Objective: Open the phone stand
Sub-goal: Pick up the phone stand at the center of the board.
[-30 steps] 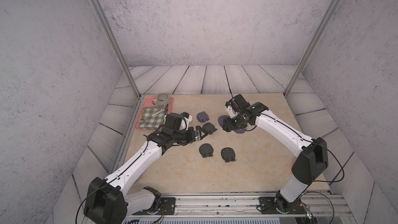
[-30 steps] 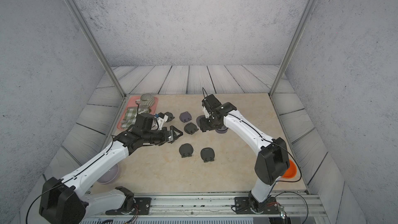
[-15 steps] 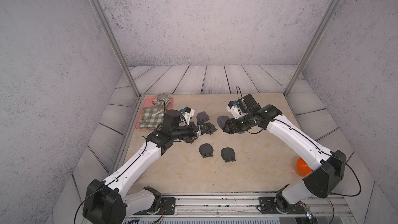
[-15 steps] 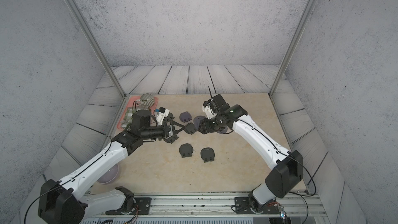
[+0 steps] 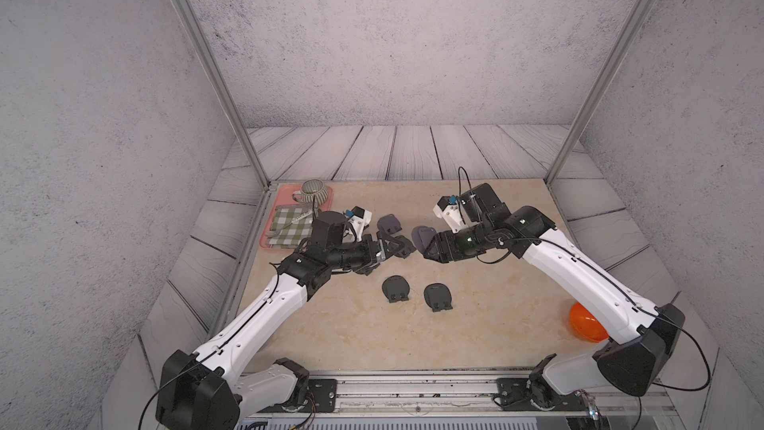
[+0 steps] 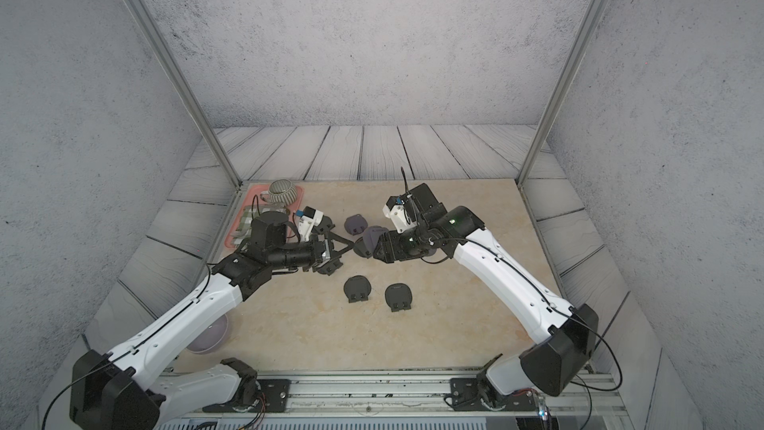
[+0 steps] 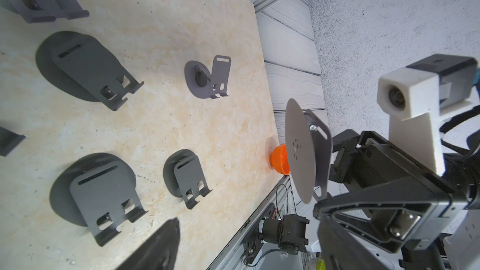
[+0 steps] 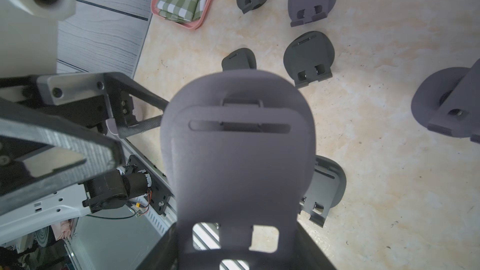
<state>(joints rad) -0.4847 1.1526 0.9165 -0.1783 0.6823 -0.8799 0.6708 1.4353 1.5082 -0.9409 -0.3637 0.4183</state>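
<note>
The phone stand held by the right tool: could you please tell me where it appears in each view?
In a top view: held phone stand at mid-table, right of the pink tray.
In a top view: same place.
Left wrist view: edge-on, before the orange bowl, at.
Right wrist view: close up, filling the centre.
Shared landmark: the pink tray, missing only from the left wrist view.
</note>
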